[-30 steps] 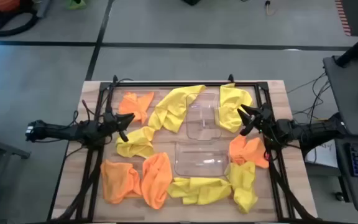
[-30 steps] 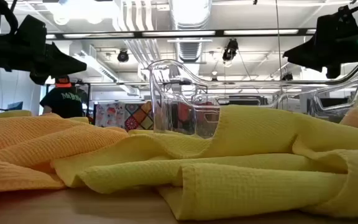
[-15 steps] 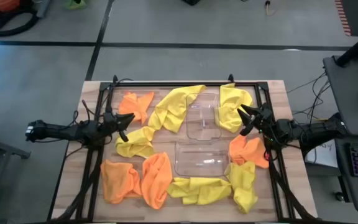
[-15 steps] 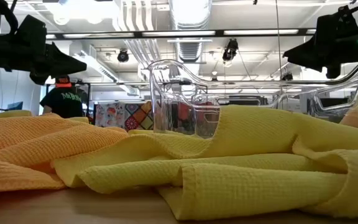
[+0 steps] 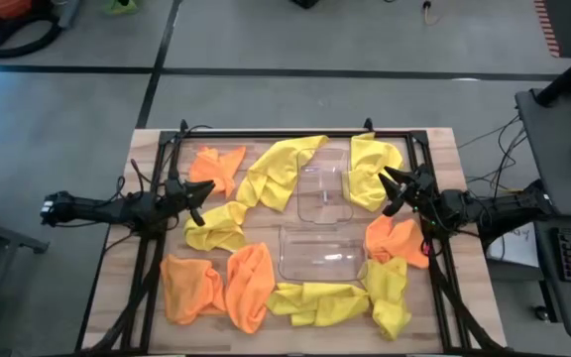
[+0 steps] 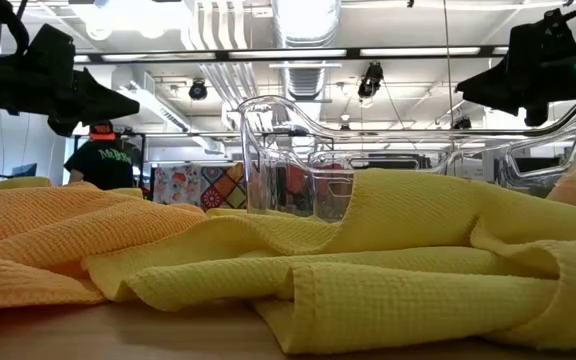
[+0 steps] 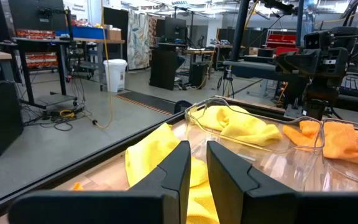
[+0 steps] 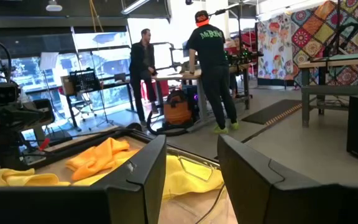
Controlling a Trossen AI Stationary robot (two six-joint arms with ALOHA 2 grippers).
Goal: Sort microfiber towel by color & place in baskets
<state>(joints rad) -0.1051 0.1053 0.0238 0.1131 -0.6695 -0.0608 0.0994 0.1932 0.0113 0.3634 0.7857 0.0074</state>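
Two baskets [image 5: 323,226]: clear, low-walled plastic bins with rounded corners, sitting touching at the middle of the desk [image 5: 142,144]; both hold no cloth inside, though yellow cloth drapes against the far one's walls.
Near edge towels: a yellow towel [image 5: 317,302] lies crumpled along the desk's near edge just in front of the near basket; the low view shows its waffle weave and soft folds.
Near-left corner: two orange towels [image 5: 216,286] bunched side by side, touching.
Near-right corner: another yellow cloth [image 5: 390,291] heaped beside the near basket, with an orange cloth [image 5: 396,240] just behind it.
Left side: a small yellow bundle [image 5: 216,227] lies near the left gripper.
Far edge: a long yellow sheet [image 5: 278,171] runs diagonally to the far basket's left wall; a yellow heap [image 5: 373,167] rests against its right wall; a lone orange piece [image 5: 217,166] sits toward the far-left corner.
Left gripper [image 5: 198,202]: raised above the desk's left side, pointing inward, fingers [image 7: 178,167] nearly together with only a slim gap, nothing between them.
Right gripper [image 5: 387,191]: raised above the right side beside the far basket, fingers [image 8: 149,165] spread apart, holding nothing.
Room beyond: two people [image 8: 211,68] stand at a workbench, one with his back to the desk.
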